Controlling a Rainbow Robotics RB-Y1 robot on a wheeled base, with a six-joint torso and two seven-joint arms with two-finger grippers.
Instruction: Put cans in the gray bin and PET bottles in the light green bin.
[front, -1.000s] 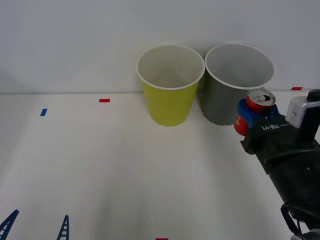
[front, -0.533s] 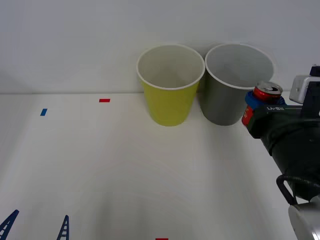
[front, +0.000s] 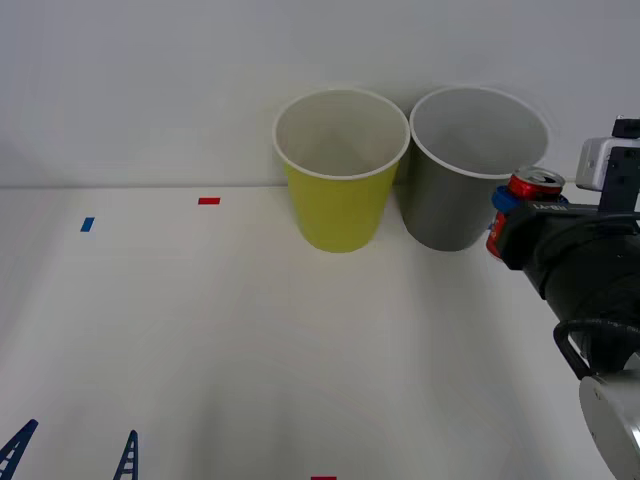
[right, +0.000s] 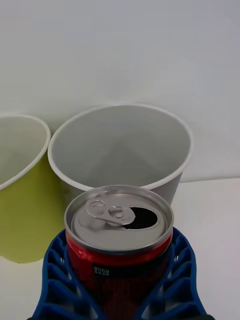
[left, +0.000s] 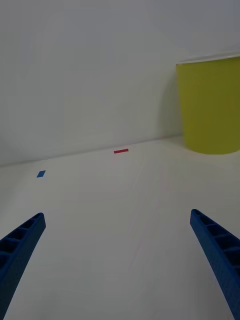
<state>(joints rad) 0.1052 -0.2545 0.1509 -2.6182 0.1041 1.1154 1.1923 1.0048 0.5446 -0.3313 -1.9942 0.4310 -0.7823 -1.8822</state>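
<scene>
Right gripper (right: 120, 280) pinching red can (right: 119, 235) beside gray bin (right: 120, 145), nothing visible inside

Red can (right: 119, 252) with silver top, dark gray bin (front: 455, 205), yellow-green bin (front: 340, 205), both pale inside

Right gripper (front: 512, 215) clamped, raised; left gripper (front: 72, 452) spread, low.

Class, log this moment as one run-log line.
right hand: shut on red can | beside gray bin rim | left hand: open, idle | can not yet binned
</scene>
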